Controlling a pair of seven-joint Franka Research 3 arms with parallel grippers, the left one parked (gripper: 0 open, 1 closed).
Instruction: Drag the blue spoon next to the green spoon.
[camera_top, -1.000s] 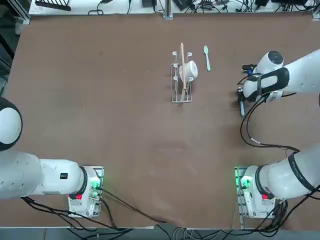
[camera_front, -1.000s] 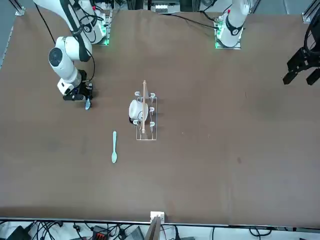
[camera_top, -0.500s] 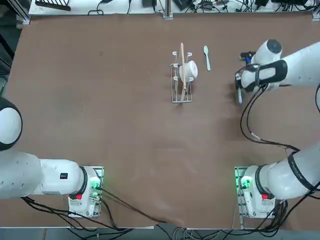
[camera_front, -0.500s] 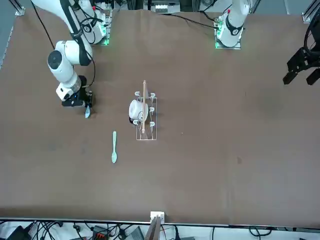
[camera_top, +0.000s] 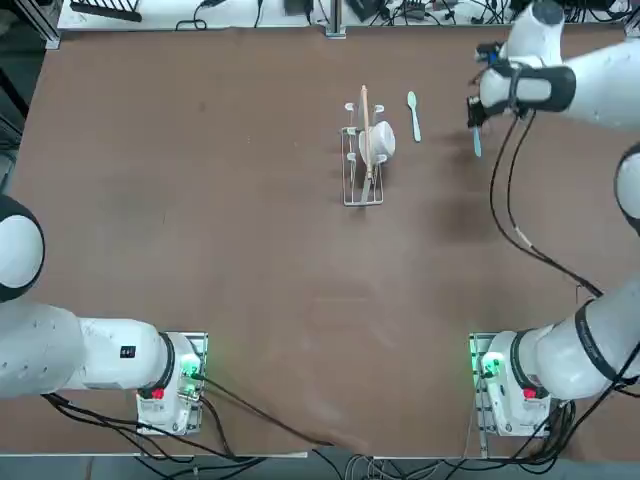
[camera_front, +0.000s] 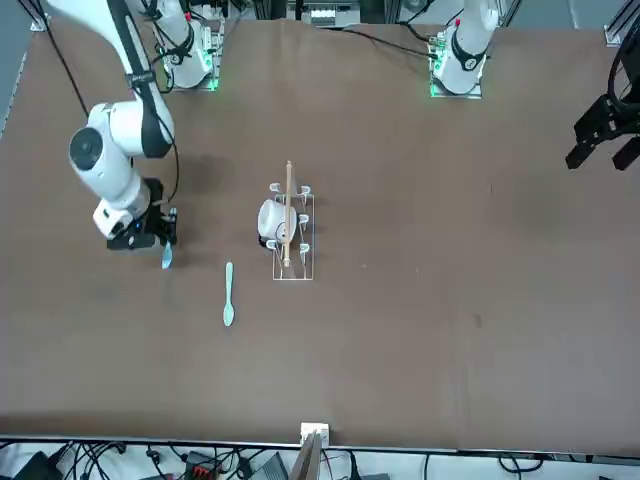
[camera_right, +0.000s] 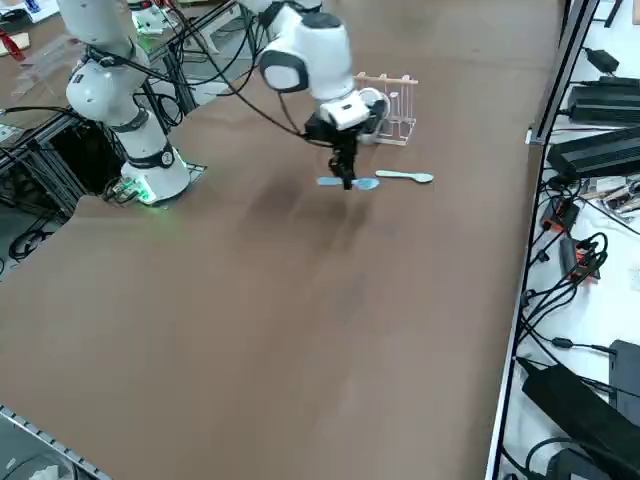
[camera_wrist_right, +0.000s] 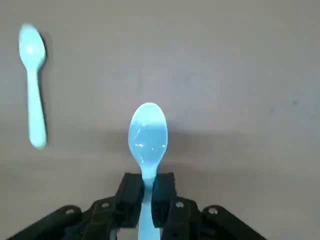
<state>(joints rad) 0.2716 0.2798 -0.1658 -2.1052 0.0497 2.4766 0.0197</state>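
Nearing the green spoon (camera_wrist_right: 34, 90), blue spoon (camera_wrist_right: 148, 137) clamped in the right gripper (camera_wrist_right: 148, 200), farther from its base.

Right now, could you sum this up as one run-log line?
right gripper: shut on blue spoon | green spoon: on table, apart | side-by-side placing: not yet done

The blue spoon (camera_wrist_right: 148, 137) is slim and light blue, with oval bowl. It is held by its straight handle in the closed right gripper (camera_wrist_right: 149, 197). The green spoon (camera_wrist_right: 34, 85), pale mint with oval bowl, lies on the table (camera_top: 260, 240), apart from the blue one.
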